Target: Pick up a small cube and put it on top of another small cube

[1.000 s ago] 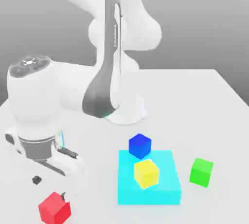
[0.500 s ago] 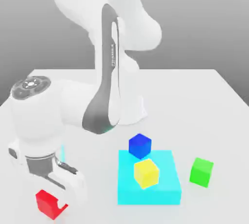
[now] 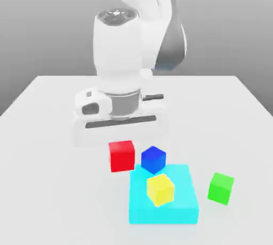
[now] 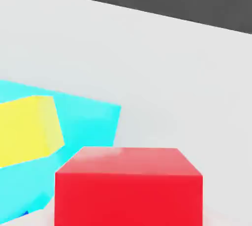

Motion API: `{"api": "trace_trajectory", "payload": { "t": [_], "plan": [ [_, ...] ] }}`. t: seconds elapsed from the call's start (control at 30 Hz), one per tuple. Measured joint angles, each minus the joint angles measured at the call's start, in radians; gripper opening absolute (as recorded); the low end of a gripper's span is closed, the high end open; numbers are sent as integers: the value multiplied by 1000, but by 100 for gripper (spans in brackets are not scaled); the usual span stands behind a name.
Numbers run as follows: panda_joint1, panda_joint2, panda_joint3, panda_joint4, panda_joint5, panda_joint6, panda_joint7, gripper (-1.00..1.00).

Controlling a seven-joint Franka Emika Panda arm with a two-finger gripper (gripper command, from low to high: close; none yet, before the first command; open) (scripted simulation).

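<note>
Hanging directly under the white gripper (image 3: 121, 141), the small red cube (image 3: 122, 155), apparently off the table; fingers hidden, so cannot tell whether pinched shut on it. Filling the near part of the hand view too, that same cube (image 4: 129, 186): plain, matte, sharp-edged, unmarked. No readable writing anywhere. Pointing straight down, the hand, with the bulky white wrist above it and the smooth white-and-grey arm (image 3: 144, 20) rising behind. Just beside the red cube, toward the exterior view's right, a blue cube (image 3: 153, 159) sitting at the far edge of a flat cyan slab (image 3: 181, 201). On the slab, a yellow cube (image 3: 160, 189), turned at an angle. Well apart, farther to the exterior view's right, a green cube (image 3: 221, 188) on the pale, featureless table (image 3: 48, 185).
</note>
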Motion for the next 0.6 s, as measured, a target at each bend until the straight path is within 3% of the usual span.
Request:
{"api": "trace_trajectory", "payload": {
  "t": [0.27, 0.47, 0.5, 0.6],
  "plan": [
    [152, -262, 7, -196, -9, -65, -303, -100],
    [164, -91, 8, -238, -9, 149, -328, -100],
    [164, -55, 8, -243, -10, 189, -328, 100],
    [164, -55, 8, -243, -10, 189, -328, 100]
  ]
}}
